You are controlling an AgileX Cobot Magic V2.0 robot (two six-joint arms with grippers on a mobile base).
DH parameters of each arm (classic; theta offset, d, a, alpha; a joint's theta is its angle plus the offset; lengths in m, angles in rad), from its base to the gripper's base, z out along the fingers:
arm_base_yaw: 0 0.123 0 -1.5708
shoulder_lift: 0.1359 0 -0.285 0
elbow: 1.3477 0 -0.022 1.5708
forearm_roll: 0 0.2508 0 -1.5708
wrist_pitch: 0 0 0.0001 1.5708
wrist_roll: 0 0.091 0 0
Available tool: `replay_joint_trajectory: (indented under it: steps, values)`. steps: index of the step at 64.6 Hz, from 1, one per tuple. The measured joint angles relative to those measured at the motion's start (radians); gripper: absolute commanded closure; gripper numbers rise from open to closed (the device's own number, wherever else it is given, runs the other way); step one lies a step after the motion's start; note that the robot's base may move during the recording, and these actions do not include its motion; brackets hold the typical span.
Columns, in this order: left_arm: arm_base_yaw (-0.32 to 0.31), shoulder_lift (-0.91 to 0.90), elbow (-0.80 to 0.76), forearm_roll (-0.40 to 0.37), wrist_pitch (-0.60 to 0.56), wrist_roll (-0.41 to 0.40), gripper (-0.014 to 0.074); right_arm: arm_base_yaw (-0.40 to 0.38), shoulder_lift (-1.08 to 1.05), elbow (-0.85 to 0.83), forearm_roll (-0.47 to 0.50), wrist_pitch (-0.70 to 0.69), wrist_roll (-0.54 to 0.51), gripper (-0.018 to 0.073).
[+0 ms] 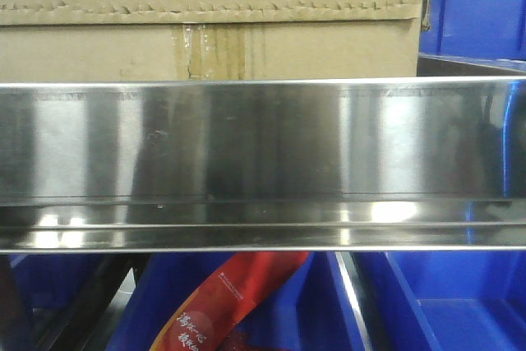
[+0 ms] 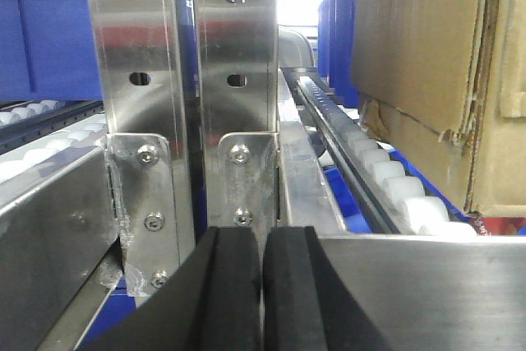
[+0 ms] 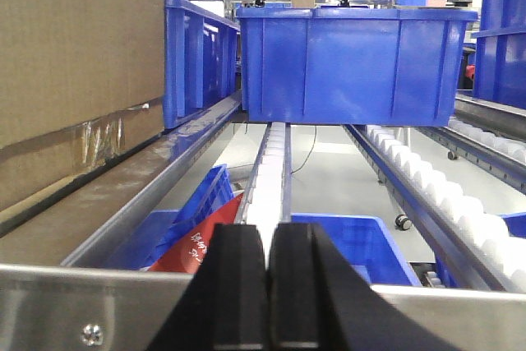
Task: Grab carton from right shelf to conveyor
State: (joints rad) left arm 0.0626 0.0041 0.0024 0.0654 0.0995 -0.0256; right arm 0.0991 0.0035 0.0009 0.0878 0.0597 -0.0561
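The carton (image 1: 214, 6) was seen standing on the shelf's roller tracks (image 2: 394, 187), just behind the shelf's front rail (image 1: 263, 145) and toward its left end in the front view. It had not been lifted or touched. A blue plastic bin (image 3: 357, 59) was set further back on the neighbouring roller lane, and a red packet (image 1: 234, 293) lay in a bin on the level below the rail.

The left gripper (image 2: 263, 240) was held low at the front rail beside the steel uprights (image 2: 189, 63), its black pads pressed together with nothing between them. The right gripper (image 3: 269, 244) was likewise closed and empty at the rail, to the carton's right.

No conveyor other than the shelf's roller tracks was shown. The task was judged barely begun: grasping, lifting and carrying all remained to be done.
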Motion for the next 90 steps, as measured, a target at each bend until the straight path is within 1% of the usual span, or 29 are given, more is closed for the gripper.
replay_joint_trajectory:
  steps: [2, 11, 16, 22, 28, 42, 47, 54, 58, 64, 68, 69, 73, 74, 78, 85, 86, 90]
  values:
    - [0.0, 0.0, 0.0, 0.008, 0.0, 0.0, 0.0582, 0.0, 0.0, 0.0, 0.0, 0.0, 0.0, 0.062]
    - [0.0, 0.0, 0.0, 0.094, 0.0, 0.0, 0.0582, 0.0, 0.0, 0.0, 0.0, 0.0, 0.0, 0.062]
    - [0.0, 0.0, 0.0, 0.116, 0.0, 0.0, 0.0582, 0.0, 0.0, 0.0, 0.0, 0.0, 0.0, 0.062]
    - [0.0, 0.0, 0.0, 0.122, 0.0, 0.0, 0.0582, 0.0, 0.0, 0.0, 0.0, 0.0, 0.0, 0.062]
    - [0.0, 0.0, 0.0, 0.122, -0.006, 0.0, 0.0582, 0.0, 0.0, 0.0, 0.0, 0.0, 0.0, 0.062]
    - [0.0, 0.0, 0.0, 0.067, -0.025, 0.0, 0.0582, 0.0, 0.0, 0.0, 0.0, -0.042, 0.0, 0.062]
    - [0.0, 0.0, 0.0, 0.06, -0.04, 0.0, 0.0582, 0.0, 0.0, 0.0, 0.0, -0.052, 0.0, 0.062]
    - [0.0, 0.0, 0.0, 0.056, -0.094, 0.0, 0.0582, 0.0, 0.0, 0.0, 0.011, -0.076, 0.0, 0.062]
    - [0.0, 0.0, 0.0, 0.041, -0.148, 0.0, 0.0582, 0.0, 0.0, 0.0, 0.031, -0.088, 0.0, 0.062]
    - [0.0, 0.0, 0.0, 0.008, -0.205, 0.0, 0.0582, 0.0, 0.0, -0.041, 0.043, -0.034, 0.0, 0.0606]
    - [0.0, 0.0, -0.017, -0.002, -0.197, 0.0, 0.0582, 0.0, -0.002, -0.108, 0.047, 0.037, 0.0, 0.0545]
    - [0.002, 0.0, -0.03, -0.002, -0.186, 0.0, 0.0581, 0.0, -0.002, -0.133, 0.048, 0.06, 0.0, 0.05]
    - [0.002, -0.002, -0.099, -0.007, -0.141, 0.0, 0.0556, 0.0, -0.002, -0.212, 0.052, 0.118, 0.0, 0.0381]
    - [0.002, -0.002, -0.115, -0.007, -0.129, 0.0, 0.0544, 0.0, -0.002, -0.229, 0.054, 0.128, 0.0, 0.0331]
    - [0.002, 0.001, -0.21, -0.009, -0.059, 0.0, 0.045, 0.0, 0.012, -0.312, 0.06, 0.156, 0.0, 0.017]
    - [0.002, 0.043, -0.355, -0.009, 0.052, 0.0, 0.0245, 0.0, 0.067, -0.417, 0.072, 0.167, 0.0, -0.0011]
    - [0.002, 0.051, -0.372, -0.009, 0.062, 0.0, 0.0207, 0.0, 0.076, -0.429, 0.072, 0.167, 0.0, -0.0016]
    - [0.002, 0.086, -0.438, -0.014, 0.097, 0.0, 0.0112, 0.0, 0.119, -0.476, 0.074, 0.175, 0.0, -0.0005]
